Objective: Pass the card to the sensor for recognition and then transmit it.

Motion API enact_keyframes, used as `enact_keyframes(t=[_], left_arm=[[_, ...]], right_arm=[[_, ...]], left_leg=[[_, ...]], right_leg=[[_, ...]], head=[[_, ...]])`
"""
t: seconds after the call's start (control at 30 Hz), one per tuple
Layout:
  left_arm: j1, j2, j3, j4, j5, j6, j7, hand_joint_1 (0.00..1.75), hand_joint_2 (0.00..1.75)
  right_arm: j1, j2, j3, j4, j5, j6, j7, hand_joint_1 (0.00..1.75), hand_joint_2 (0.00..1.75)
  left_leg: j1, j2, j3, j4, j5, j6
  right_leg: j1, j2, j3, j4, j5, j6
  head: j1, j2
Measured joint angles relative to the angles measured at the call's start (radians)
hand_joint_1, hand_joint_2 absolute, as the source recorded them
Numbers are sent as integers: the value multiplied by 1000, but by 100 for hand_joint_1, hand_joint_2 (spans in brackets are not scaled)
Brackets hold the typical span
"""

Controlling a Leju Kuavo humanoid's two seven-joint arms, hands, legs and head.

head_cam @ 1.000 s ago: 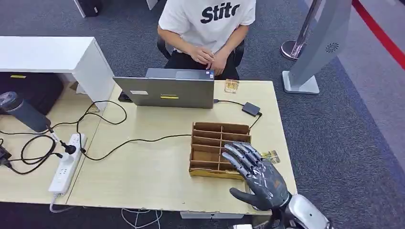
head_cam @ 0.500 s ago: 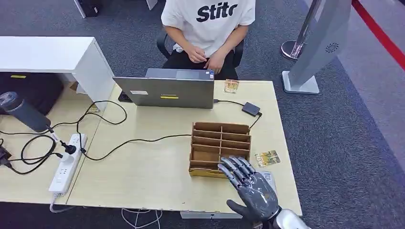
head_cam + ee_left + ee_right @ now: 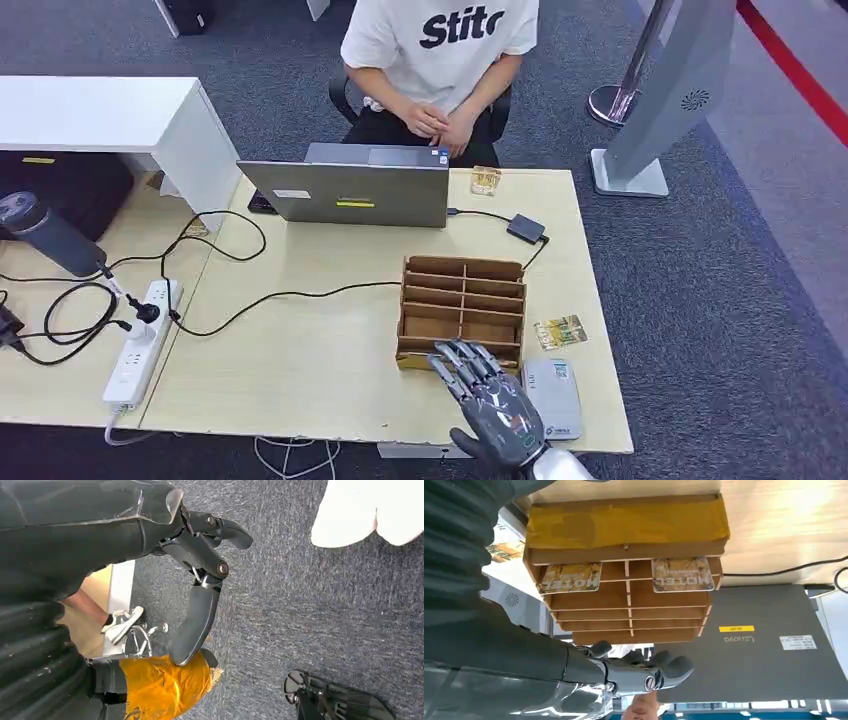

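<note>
The right hand [image 3: 492, 405] hovers over the near right part of the worktop [image 3: 330, 360], just in front of the wooden card rack [image 3: 462, 300], its fingers [image 3: 455, 362] spread apart and holding nothing. In the right wrist view two hotel cards [image 3: 683, 574] sit in the rack's nearest row of slots, one in each half. Another card [image 3: 559, 331] lies flat on the worktop just right of the rack, and the white sensor pad [image 3: 553, 397] rests near the right edge, just beside the hand. No card is on the sensor, so recognition looks not yet done, and the handover to the person [image 3: 440, 60] seated at the far side behind the laptop [image 3: 350, 192] is also left. The left hand [image 3: 200, 580] hangs over the carpet with fingers loosely apart, empty. The task seems to be at its start: a card must first be picked
</note>
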Motion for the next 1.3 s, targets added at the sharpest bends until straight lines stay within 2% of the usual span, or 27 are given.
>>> enact_keyframes(t=[0.07, 0.37, 0.57, 1.3], left_arm=[[0, 0, 0, 0, 0, 0, 0, 0, 175], [0, 0, 0, 0, 0, 0, 0, 0, 175], [0, 0, 0, 0, -2, 0, 0, 0, 175], [0, -5, -4, 0, -21, 0, 0, 0, 175]], right_arm=[[-2, 5, 2, 7, 9, -1, 5, 0, 175], [-25, 52, -6, 34, 124, -30, 116, 0, 175], [-32, 73, -26, 48, 134, -28, 130, 0, 175], [-83, 167, -239, 188, 183, -4, 156, 0, 175]], left_leg=[[0, 0, 0, 0, 0, 0], [0, 0, 0, 0, 0, 0], [0, 0, 0, 0, 0, 0], [0, 0, 0, 0, 0, 0]], right_leg=[[0, 0, 0, 0, 0, 0], [0, 0, 0, 0, 0, 0], [0, 0, 0, 0, 0, 0], [0, 0, 0, 0, 0, 0]], head=[[0, 0], [0, 0], [0, 0], [0, 0]])
